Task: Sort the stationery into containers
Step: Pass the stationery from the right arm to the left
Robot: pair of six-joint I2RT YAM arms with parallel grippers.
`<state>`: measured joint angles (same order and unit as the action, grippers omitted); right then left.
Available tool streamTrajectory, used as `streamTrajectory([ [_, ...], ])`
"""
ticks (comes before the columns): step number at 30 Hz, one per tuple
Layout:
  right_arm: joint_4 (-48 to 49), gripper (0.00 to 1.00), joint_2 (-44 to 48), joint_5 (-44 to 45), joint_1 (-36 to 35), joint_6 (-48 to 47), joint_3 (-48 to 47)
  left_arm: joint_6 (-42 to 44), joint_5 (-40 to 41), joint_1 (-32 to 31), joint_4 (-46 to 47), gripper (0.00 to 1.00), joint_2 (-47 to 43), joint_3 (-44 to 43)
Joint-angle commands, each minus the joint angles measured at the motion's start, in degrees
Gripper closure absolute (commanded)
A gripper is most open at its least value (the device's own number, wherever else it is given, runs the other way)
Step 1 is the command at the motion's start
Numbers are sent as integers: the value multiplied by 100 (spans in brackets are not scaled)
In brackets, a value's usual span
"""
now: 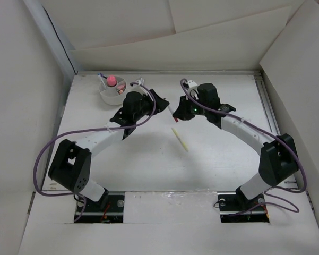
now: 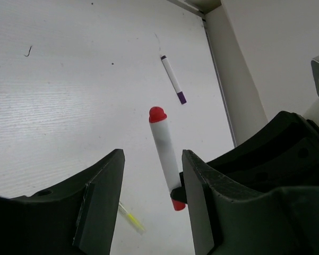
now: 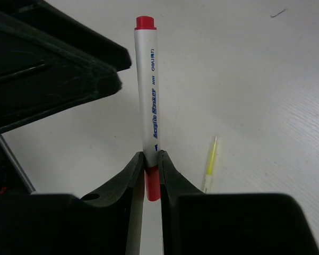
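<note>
My right gripper point(image 3: 151, 158) is shut on the lower red end of a white marker with red ends point(image 3: 148, 79), holding it above the table. The same marker point(image 2: 164, 149) shows in the left wrist view between the jaws of my left gripper point(image 2: 153, 159), which stand open and apart from it. In the top view the two grippers meet over the middle back of the table, the left gripper point(image 1: 160, 101) beside the right gripper point(image 1: 175, 113). The round white cup point(image 1: 109, 96) at the back left holds a tube with a pink cap point(image 1: 112, 81).
A thin yellow pen point(image 1: 180, 139) lies on the table below the grippers, also seen as the yellow pen point(image 3: 211, 159) in the right wrist view. A white marker with a purple cap point(image 2: 173, 79) lies toward the right wall. White walls enclose the table.
</note>
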<state>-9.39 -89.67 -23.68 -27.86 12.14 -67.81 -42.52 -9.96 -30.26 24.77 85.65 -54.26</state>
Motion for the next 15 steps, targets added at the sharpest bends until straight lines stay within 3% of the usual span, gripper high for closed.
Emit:
streamTrajectory([
  [1,403,100,-7,-383,-167,-116,14,77,-50,11,-147,56,39,-365],
  [7,403,100,-60,-506,-281,-168,14,139,178,11,-289,59,330,-630],
  [10,403,100,-173,-506,-282,-168,-39,191,230,11,-236,72,479,-735],
  [12,403,100,-226,-506,-282,-168,-39,192,231,11,-298,89,532,-805],
  [15,403,96,-227,-453,-282,-168,-39,244,415,11,-403,100,532,-805],
])
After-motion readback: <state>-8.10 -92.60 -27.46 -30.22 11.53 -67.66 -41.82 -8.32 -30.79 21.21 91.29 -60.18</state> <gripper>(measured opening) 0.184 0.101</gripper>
